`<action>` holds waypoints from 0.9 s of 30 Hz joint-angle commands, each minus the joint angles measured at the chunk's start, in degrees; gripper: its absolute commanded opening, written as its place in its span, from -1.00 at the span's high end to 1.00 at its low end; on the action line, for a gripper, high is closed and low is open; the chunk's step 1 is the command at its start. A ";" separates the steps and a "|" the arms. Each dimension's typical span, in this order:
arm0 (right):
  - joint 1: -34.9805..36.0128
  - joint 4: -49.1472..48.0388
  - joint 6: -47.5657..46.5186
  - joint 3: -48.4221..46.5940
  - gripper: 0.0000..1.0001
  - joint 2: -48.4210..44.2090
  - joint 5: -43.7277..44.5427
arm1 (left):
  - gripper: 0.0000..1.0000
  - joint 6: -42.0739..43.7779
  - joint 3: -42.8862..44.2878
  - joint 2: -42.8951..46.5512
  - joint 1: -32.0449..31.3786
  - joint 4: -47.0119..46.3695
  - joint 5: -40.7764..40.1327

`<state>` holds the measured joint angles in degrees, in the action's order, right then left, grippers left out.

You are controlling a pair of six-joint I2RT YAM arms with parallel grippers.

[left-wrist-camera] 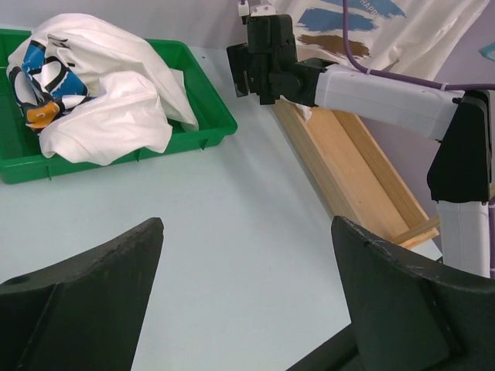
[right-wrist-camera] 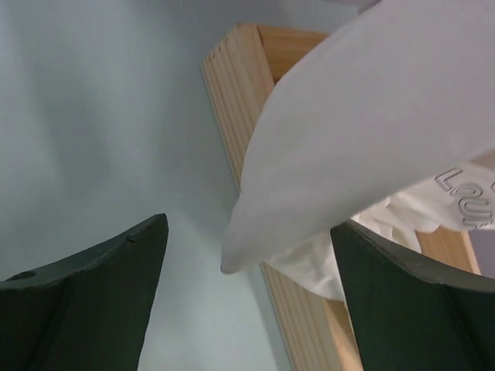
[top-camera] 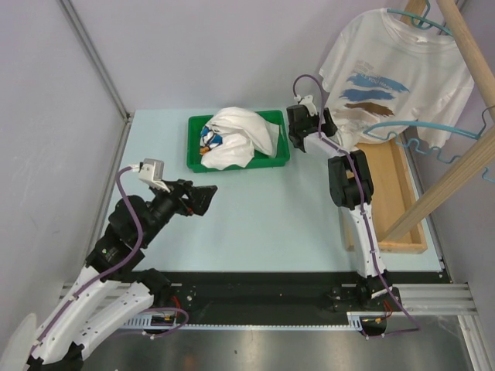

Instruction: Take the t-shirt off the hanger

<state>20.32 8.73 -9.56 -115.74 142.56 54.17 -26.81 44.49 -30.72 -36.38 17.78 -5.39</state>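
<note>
the t-shirt (top-camera: 394, 73) is seen hung at 2 o'clock of the nearer right gripper (top-camera: 300, 120), jaws spread beside its sleeve (right-wrist-camera: 348, 139), while the left gripper (top-camera: 209, 199) is held spread well apart.

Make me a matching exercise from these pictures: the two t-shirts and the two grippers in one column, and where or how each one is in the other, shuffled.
Things:
1. crumpled t-shirt
2. brushstroke-print t-shirt
3. left gripper
4. right gripper

Places or states:
A. open over the table
B. on the teal hanger
C. open at the hung shirt's edge
D. in the green tray

Pairs: 1-D, 2-B, 3-A, 4-C.
</note>
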 commanded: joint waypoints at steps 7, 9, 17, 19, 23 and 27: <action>0.78 -13.57 -12.50 -3.53 0.54 2.20 1.81 | -0.89 1.41 3.41 -3.55 -0.27 -1.70 1.08; 1.39 -15.66 -13.29 1.10 1.00 -0.87 2.51 | -0.90 1.23 4.72 -4.34 -0.27 -1.87 1.96; 7.97 -4.10 1.80 19.66 1.00 -19.14 3.31 | -0.96 -1.84 12.72 -13.12 1.13 -3.36 10.48; 9.73 1.27 7.70 25.09 1.00 -24.94 3.48 | -0.97 -3.50 15.09 -15.15 2.71 -5.29 15.13; 13.60 6.99 15.08 34.51 1.00 -35.49 2.52 | -0.98 -6.41 20.36 -21.04 6.14 -9.50 23.56; 16.77 13.67 21.07 42.25 1.00 -47.95 -2.57 | -0.98 -7.73 28.52 -31.29 8.60 -12.85 32.18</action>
<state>35.86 14.98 1.39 -78.61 104.42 54.33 -31.66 65.17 -55.18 -29.69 10.90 15.53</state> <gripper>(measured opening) 0.018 0.990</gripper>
